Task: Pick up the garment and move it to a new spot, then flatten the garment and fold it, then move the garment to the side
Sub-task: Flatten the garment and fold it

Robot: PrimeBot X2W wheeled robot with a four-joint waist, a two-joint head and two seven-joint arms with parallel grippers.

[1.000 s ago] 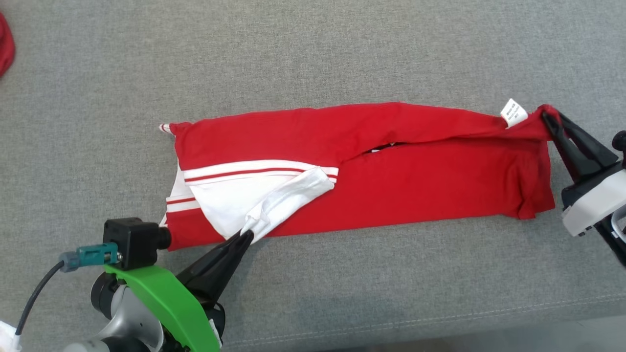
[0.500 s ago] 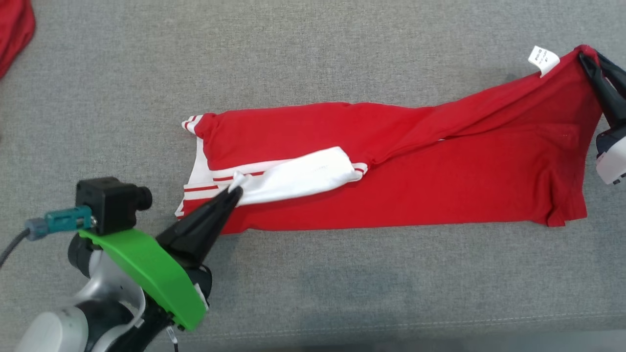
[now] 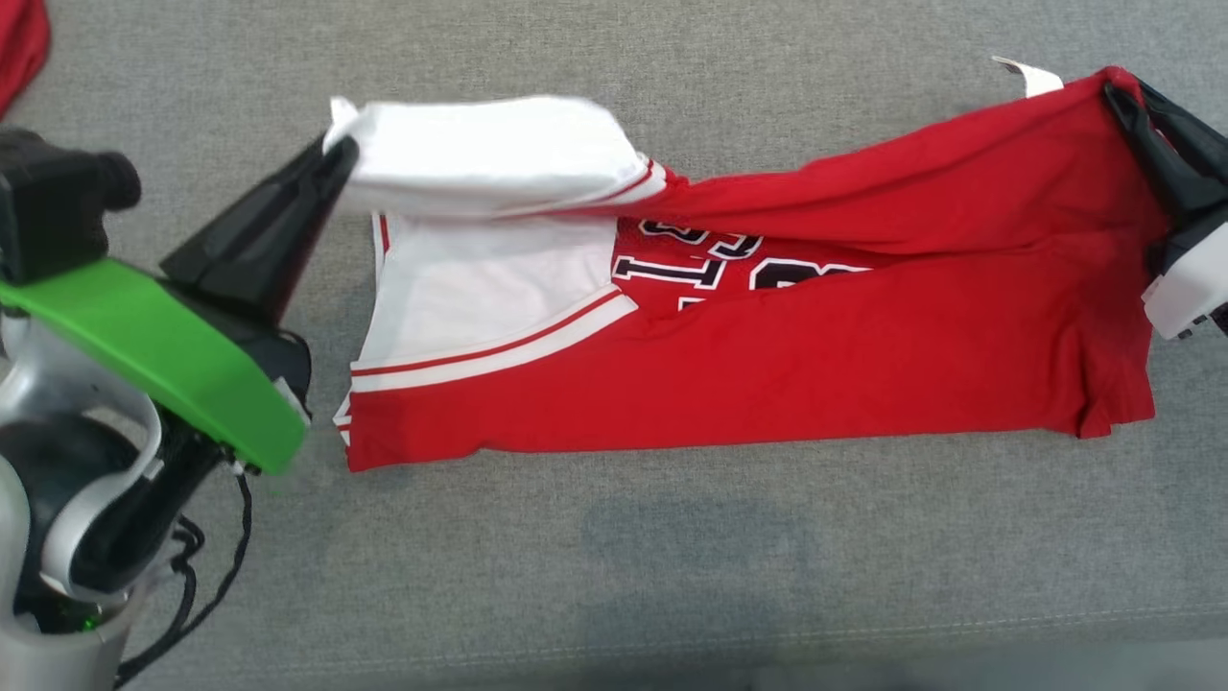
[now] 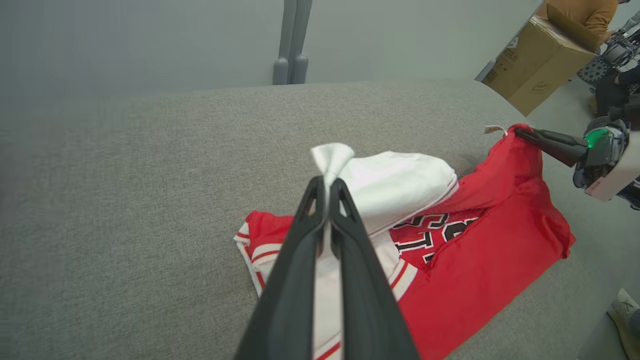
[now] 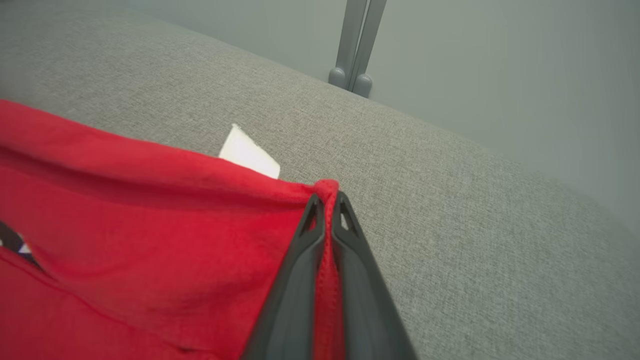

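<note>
A lab or test room, by its grey cloth-covered worktable, bare grey wall and a cardboard box.

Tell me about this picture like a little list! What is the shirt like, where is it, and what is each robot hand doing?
garment: red jersey with white panels and black lettering
lies on: grey fabric surface
left hand: shut on the jersey's white part, holding it up off the surface
right hand: shut on a red corner of the jersey, beside a white tag
shape: top layer raised between the hands, lower edge flat
also there: another red cloth at the far left edge
</note>
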